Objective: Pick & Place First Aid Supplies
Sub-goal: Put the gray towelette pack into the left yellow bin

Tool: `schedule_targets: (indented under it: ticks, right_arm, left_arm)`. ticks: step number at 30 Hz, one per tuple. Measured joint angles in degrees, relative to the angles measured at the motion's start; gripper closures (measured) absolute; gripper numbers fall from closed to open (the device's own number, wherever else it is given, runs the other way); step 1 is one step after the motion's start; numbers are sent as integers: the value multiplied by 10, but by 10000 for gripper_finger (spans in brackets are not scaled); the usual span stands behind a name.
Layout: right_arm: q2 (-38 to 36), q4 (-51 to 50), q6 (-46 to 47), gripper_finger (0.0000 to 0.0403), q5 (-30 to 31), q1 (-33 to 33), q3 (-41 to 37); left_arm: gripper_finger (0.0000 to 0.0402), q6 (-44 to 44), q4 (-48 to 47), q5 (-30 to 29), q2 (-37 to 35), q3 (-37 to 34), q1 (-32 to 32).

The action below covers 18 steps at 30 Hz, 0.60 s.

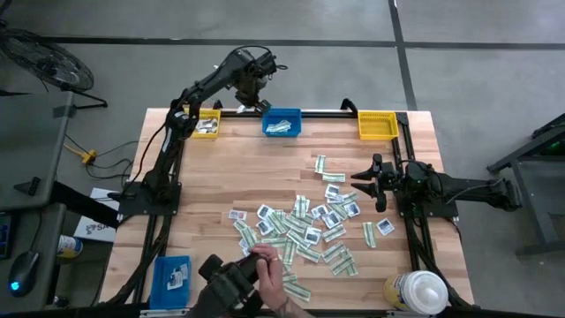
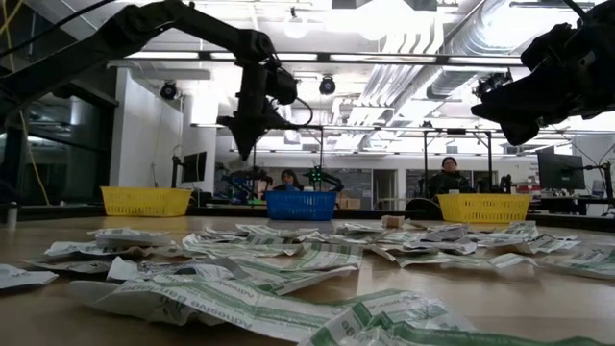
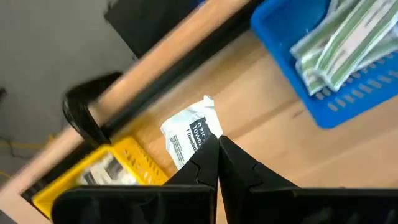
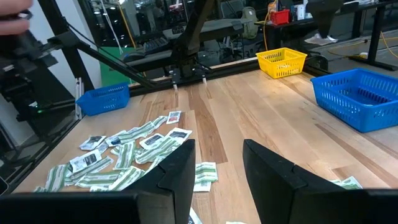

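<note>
Wooden tabletop [image 1: 265,177] under your arms carries the scattered packets [image 1: 305,231] across its near middle. Starting at your left, a yellow bin [image 1: 208,124] sits at the far edge, and your left gripper [image 1: 250,99] hovers high between it and the blue bin [image 1: 282,123], fingers pinched tight on a white packet [image 3: 189,134]. Green-and-white strips [image 3: 339,46] lie inside that blue bin. On your right, the right gripper [image 1: 364,181] hangs beside the pile with its fingers apart, holding nothing. A person's hand [image 1: 269,269] reaches in at the near edge.
</note>
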Motion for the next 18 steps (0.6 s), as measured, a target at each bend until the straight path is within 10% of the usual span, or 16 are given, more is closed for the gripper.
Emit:
schedule_targets:
  ticks: [18]
  right_arm:
    - [0,0,0,274,0,0,0]
  left_arm:
    - [401,-125,101,-62,-176,-367,66]
